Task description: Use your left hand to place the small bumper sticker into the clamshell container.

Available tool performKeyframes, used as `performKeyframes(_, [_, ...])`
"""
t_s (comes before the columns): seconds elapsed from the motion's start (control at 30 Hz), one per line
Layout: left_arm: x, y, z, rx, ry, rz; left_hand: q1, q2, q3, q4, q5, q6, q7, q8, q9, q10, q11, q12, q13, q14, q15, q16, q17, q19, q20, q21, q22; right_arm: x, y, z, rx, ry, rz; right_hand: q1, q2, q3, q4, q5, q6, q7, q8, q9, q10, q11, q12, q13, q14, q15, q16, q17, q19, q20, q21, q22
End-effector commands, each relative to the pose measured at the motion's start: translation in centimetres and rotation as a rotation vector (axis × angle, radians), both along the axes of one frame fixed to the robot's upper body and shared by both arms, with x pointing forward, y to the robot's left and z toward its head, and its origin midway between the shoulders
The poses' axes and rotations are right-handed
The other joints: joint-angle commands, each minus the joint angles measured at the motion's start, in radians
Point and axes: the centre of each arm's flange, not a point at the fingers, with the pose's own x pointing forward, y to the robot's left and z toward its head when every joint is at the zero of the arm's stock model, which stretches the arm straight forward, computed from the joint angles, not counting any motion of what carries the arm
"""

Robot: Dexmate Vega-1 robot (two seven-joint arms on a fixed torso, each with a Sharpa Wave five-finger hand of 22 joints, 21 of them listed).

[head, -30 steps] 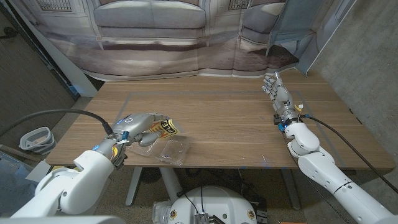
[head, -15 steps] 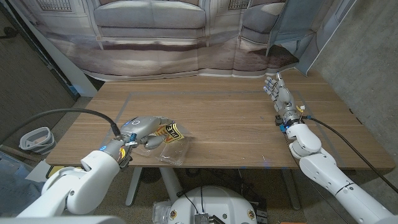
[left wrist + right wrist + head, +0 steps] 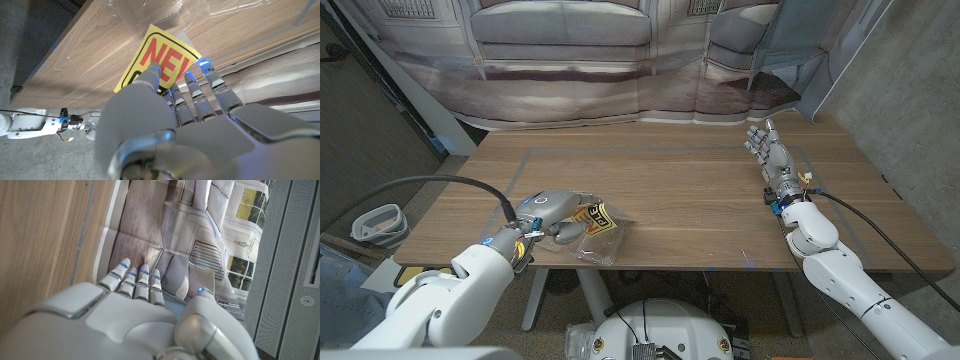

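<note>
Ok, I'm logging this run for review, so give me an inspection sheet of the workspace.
Surface: wooden table, bare in the middle.
Job's things: yellow bumper sticker over the clear clamshell container at the near edge.
Clutter: nothing seen.
Robot hands: left robot hand pinches the sticker; right robot hand holds nothing, fingers apart.
Cables: black cable to the left arm, another along the right.
Surroundings: printed sofa backdrop.

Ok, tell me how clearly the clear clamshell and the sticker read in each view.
Head view: the clamshell container is see-through, marked mostly by faint glints on the wood; the yellow bumper sticker stands out. Left wrist view: the sticker is sharp and bright, held by the left hand.
</note>
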Motion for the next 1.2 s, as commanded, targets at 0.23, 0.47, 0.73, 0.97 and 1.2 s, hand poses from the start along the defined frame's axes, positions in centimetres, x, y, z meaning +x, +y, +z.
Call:
performKeyframes(0.23, [-1.0, 1.5, -1.1, -0.038, 0.037, 0.073, -0.001, -0.007, -0.002, 0.002, 0.002, 0.008, 0.0, -0.003, 0.001, 0.001, -0.004, 0.0, 0.005, -0.005, -0.07, 0.0, 0.001, -0.012, 0.002, -0.01, 0.002, 0.6, 1.0, 0.8, -0.029, 0.01, 0.013, 0.006, 0.005, 0.006, -0.004, -0.004, 0.008, -0.006, 0.002, 0.003, 0.008, -0.004, 0.0, 0.006, 0.009, -0.002, -0.001, 0.002, 0.006, -0.001, -0.002, 0.004])
performKeyframes(0.47, [-0.2, 1.4, -1.6, -0.043, 0.068, 0.06, -0.001, -0.007, -0.002, 0.002, 0.002, 0.01, 0.001, -0.003, 0.001, 0.001, -0.004, 0.0, 0.005, -0.007, -0.069, -0.001, 0.0, -0.016, 0.003, -0.012, 0.002, 0.8, 1.2, 0.8, -0.033, 0.02, 0.014, 0.006, 0.005, 0.006, -0.004, -0.004, 0.008, -0.004, 0.002, 0.003, 0.008, -0.004, 0.0, 0.006, 0.01, -0.002, -0.001, 0.002, 0.006, -0.001, -0.002, 0.004])
performKeyframes(0.73, [0.3, 1.3, -1.6, -0.04, 0.094, 0.055, 0.0, -0.005, -0.001, 0.001, 0.002, 0.007, 0.002, -0.005, 0.001, -0.002, 0.0, -0.001, 0.005, -0.009, -0.068, -0.001, 0.0, -0.018, 0.005, -0.013, 0.003, 0.9, 1.1, 0.7, -0.027, 0.029, 0.012, 0.007, 0.005, 0.006, -0.004, -0.004, 0.009, -0.004, 0.002, 0.003, 0.008, -0.003, 0.0, 0.006, 0.009, -0.001, -0.001, 0.002, 0.006, -0.001, -0.002, 0.004])
performKeyframes(0.97, [1.1, 1.1, -1.8, -0.033, 0.118, 0.046, 0.001, -0.004, 0.0, 0.0, 0.002, 0.007, 0.004, -0.005, 0.001, -0.002, -0.001, -0.001, 0.005, -0.01, -0.065, -0.001, -0.001, -0.019, 0.005, -0.014, 0.003, 0.9, 1.0, 0.5, -0.028, 0.032, 0.011, 0.007, 0.006, 0.006, -0.004, -0.004, 0.008, -0.003, 0.002, 0.003, 0.008, -0.004, 0.0, 0.006, 0.009, -0.001, -0.001, 0.002, 0.007, -0.001, -0.002, 0.004])
performKeyframes(1.2, [0.9, 1.3, -1.8, -0.038, 0.128, 0.049, 0.002, -0.005, 0.001, -0.001, 0.002, 0.007, 0.003, -0.006, 0.001, -0.006, 0.002, -0.003, 0.005, -0.013, -0.065, -0.002, -0.002, -0.024, 0.006, -0.017, 0.003, 0.8, 1.0, 0.5, -0.024, 0.037, 0.009, 0.007, 0.006, 0.005, -0.004, -0.005, 0.009, -0.003, 0.002, 0.003, 0.009, -0.003, 0.0, 0.006, 0.01, 0.0, -0.002, 0.002, 0.007, 0.0, -0.002, 0.004])
